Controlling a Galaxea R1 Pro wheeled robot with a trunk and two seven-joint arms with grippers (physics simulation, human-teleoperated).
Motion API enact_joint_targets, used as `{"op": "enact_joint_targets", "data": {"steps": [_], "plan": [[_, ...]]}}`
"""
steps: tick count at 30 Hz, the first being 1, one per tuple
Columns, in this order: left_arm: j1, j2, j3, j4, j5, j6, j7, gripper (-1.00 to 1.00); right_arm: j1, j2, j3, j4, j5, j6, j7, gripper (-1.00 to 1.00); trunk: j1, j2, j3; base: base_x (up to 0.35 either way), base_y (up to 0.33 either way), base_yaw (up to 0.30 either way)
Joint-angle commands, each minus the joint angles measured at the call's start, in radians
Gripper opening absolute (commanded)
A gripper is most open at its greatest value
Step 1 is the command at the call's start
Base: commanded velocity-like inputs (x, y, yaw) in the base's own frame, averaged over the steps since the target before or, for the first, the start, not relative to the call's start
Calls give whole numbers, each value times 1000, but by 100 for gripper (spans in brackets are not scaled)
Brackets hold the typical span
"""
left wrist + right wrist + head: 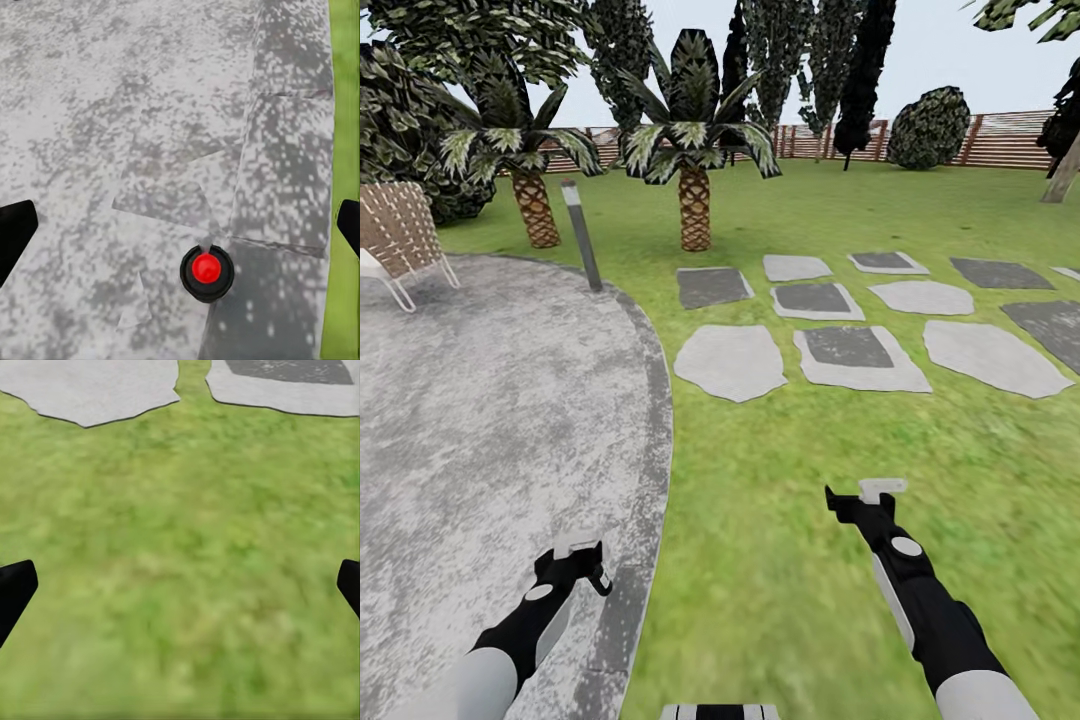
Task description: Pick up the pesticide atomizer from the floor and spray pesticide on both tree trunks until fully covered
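Outdoors, grass lawn [810,560], grey paved patio [480,420], stepping stones [857,358], both grippers spread wide.

Open lawn [810,520] ahead; post [582,235] and 2 palms [694,150] stand beyond.

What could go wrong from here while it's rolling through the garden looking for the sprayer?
The grey post at the paving's edge and the chair stand close to the route left; the base could clip them. The scaly palms could be mistaken for target trees. Both grippers, left and right, hold nothing.
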State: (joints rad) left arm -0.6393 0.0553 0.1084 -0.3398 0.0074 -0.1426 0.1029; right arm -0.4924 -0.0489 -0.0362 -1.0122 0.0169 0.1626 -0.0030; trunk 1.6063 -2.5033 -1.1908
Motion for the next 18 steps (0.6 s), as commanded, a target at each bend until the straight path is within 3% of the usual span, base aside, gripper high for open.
{"op": "enact_joint_targets", "data": {"steps": [1, 18], "plan": [[0, -2, -3, 0, -1, 0, 0, 100, 0, 0, -1, 0, 0, 0, 0, 100, 0, 0, -4, 0, 0, 11], [0, -11, -6, -3, -1, -8, -2, 100, 0, 0, -11, -1, -2, 0, 1, 100, 8, -4, -92, 0, 0, -30]]}}
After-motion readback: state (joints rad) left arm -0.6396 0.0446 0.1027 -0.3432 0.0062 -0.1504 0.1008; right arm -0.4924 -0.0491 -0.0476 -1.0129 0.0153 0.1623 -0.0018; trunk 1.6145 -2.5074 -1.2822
